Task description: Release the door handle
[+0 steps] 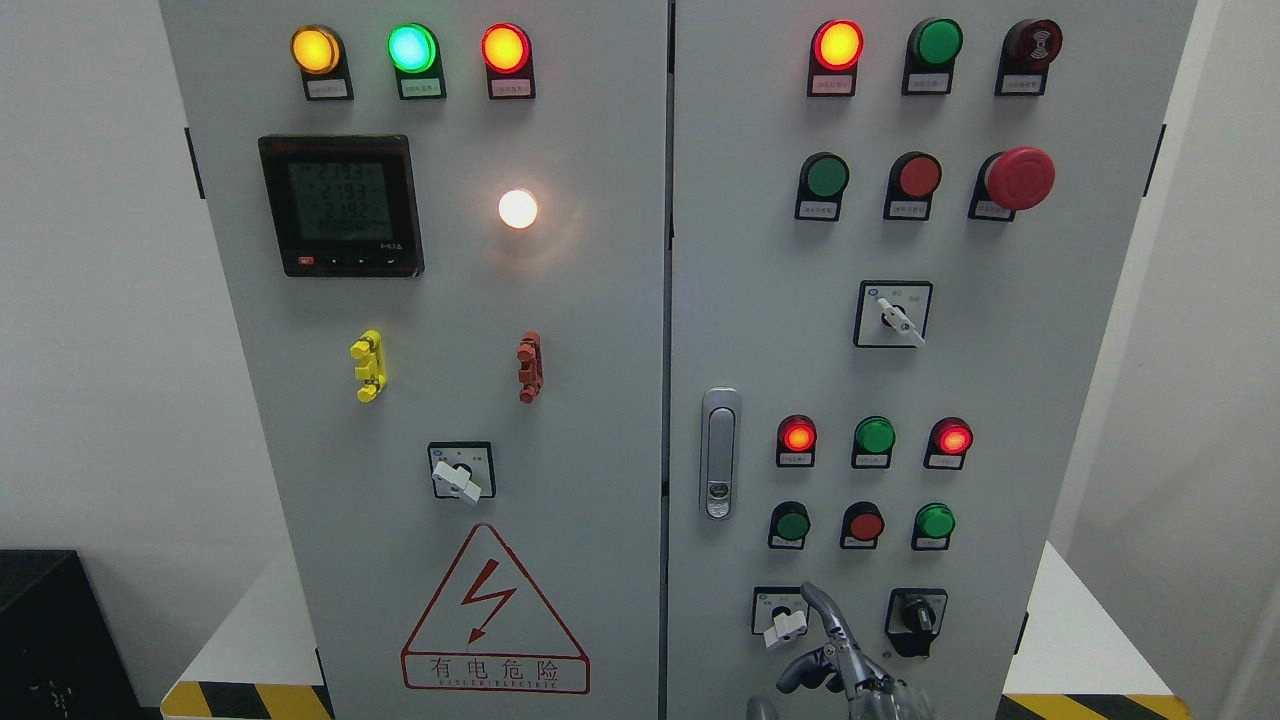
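Observation:
The silver door handle [720, 455] sits flush and upright in its recess on the left edge of the right cabinet door [1000, 400]. Both doors look closed. My right hand [832, 655] shows at the bottom edge, well below and to the right of the handle, touching neither it nor anything else that I can see. One finger [822, 607] points up beside the white selector switch [785, 622]; the others hang loosely bent. The hand holds nothing. My left arm is out of view.
The right door carries rows of red and green lamps and buttons, a red emergency stop [1020, 178], and a black rotary switch [915, 620] just right of my hand. The left door [450, 400] has a meter [342, 205], a warning triangle [493, 612] and another switch [460, 473].

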